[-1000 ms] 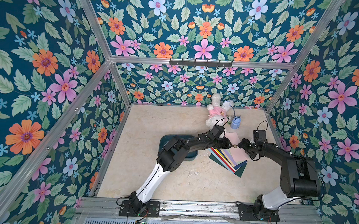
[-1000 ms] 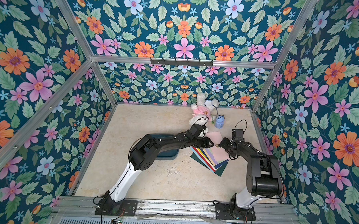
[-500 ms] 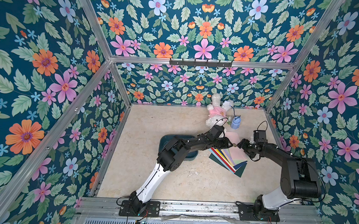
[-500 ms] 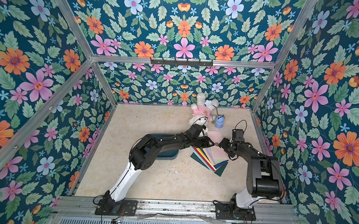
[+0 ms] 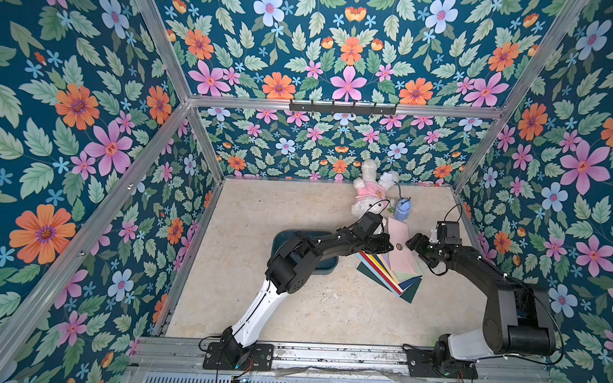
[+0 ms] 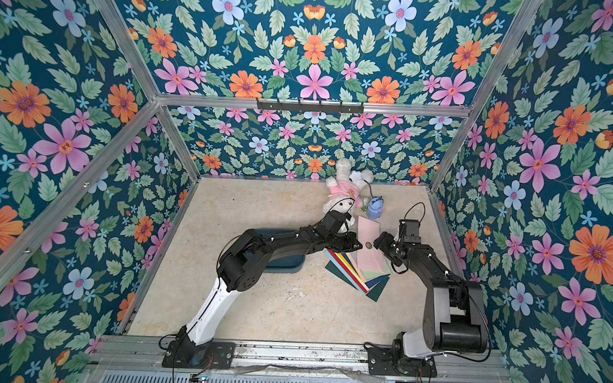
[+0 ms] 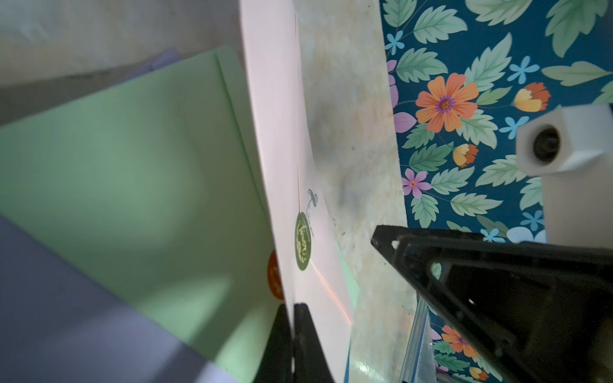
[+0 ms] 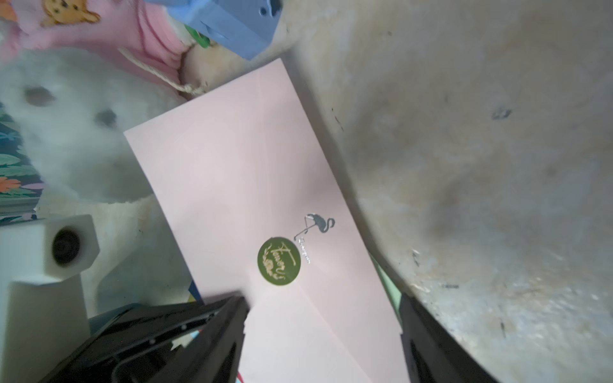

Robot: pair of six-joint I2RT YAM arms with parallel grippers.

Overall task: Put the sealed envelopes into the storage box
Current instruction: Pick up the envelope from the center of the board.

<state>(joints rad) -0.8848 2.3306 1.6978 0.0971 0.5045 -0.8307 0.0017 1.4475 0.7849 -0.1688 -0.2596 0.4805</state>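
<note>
A fanned stack of sealed envelopes in several colours lies on the table right of centre, seen in both top views. The top pink envelope has a green round seal and is raised along one long edge. My left gripper is shut on that edge, just below the seal. My right gripper is open, with one finger on each side of the same envelope's width. A light green envelope lies under the pink one. The dark teal storage box sits left of the stack, mostly hidden under my left arm.
A white plush bunny in a pink top and a small light-blue toy backpack lie just behind the envelopes near the back wall. Flowered walls enclose the table on three sides. My two grippers stand very close together.
My left gripper has shut on the pink envelope's edge. The right arm has lifted its gripper a little and its jaws stay wide.
</note>
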